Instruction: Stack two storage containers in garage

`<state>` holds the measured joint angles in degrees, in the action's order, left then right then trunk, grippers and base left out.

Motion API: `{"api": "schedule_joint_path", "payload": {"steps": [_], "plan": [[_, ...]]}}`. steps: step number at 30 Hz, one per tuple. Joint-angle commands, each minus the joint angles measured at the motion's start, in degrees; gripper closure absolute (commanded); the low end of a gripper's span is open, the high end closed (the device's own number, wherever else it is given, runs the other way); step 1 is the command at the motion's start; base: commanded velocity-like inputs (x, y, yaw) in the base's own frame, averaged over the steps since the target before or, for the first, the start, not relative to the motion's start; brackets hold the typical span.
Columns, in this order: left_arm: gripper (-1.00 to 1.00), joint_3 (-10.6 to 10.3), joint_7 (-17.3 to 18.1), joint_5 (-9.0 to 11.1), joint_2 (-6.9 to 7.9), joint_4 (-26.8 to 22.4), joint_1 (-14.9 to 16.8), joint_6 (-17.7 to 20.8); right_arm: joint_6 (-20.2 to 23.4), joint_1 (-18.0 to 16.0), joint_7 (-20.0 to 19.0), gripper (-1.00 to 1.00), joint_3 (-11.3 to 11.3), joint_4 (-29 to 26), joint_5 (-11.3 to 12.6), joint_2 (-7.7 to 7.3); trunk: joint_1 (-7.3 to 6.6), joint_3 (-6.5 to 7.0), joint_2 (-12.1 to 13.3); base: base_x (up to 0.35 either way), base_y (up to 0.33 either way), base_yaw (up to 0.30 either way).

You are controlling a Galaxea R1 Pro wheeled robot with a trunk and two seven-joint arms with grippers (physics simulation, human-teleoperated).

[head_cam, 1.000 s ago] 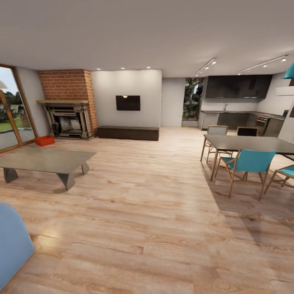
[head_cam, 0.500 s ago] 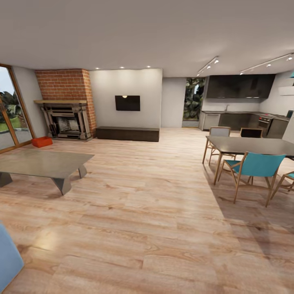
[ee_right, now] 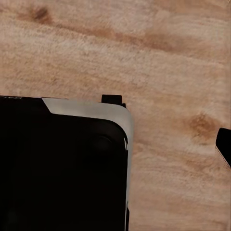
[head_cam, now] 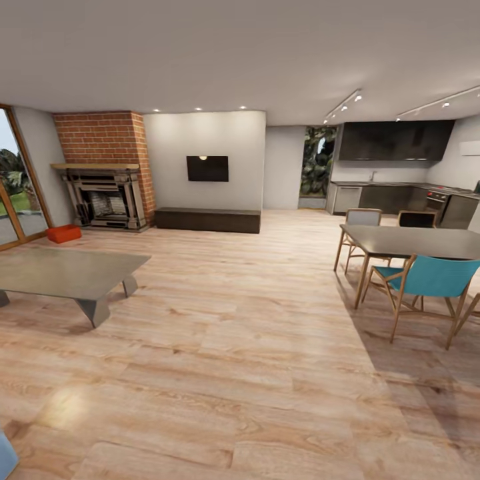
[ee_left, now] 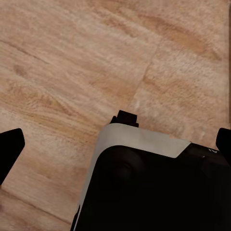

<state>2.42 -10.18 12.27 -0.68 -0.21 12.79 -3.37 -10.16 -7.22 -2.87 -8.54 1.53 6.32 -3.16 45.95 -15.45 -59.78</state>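
One orange-red storage container (head_cam: 64,233) sits on the living room's light wood floor (head_cam: 253,333), far off at the left, between the brick fireplace (head_cam: 105,197) and the glass doors (head_cam: 13,193). In the left wrist view my left gripper (ee_left: 115,144) is open, its dark fingertips (ee_left: 10,144) wide apart over wood planks and my own black-and-white base (ee_left: 154,187), with nothing between them. In the right wrist view my right gripper (ee_right: 115,149) hangs over the same kind of floor. One fingertip (ee_right: 224,147) shows far out at the edge, so it reads as open and empty.
A low grey coffee table (head_cam: 67,273) stands at the left, between me and the container. A dark dining table (head_cam: 420,241) with teal chairs (head_cam: 430,279) is at the right. A dark low bench (head_cam: 208,219) lines the far wall. A blue sofa corner (head_cam: 5,457) is at bottom left.
The whole head view has shifted as the camera moved forward: the sofa corner has nearly slid out at bottom left and the dining set has drifted right. No thing in the room has moved.
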Motion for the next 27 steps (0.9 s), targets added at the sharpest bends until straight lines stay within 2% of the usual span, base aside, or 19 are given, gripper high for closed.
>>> {"api": "schedule_joint_path", "payload": {"steps": [1,27], "plan": [[-1.0,0.2,-0.1,0.2,-0.02,0.0,0.0,-0.2,-0.4,-0.1,-0.3,-1.0,-0.4,0.2,0.6,-0.01,0.04,-0.07,0.0,0.323,0.0,0.0],[-1.0,0.2,-0.1,0.2,-0.02,0.0,0.0,-0.2,-0.3,-0.1,-0.3,-1.0,-0.4,0.2,0.6,-0.01,0.04,-0.07,0.0,0.323,0.0,0.0]]}}
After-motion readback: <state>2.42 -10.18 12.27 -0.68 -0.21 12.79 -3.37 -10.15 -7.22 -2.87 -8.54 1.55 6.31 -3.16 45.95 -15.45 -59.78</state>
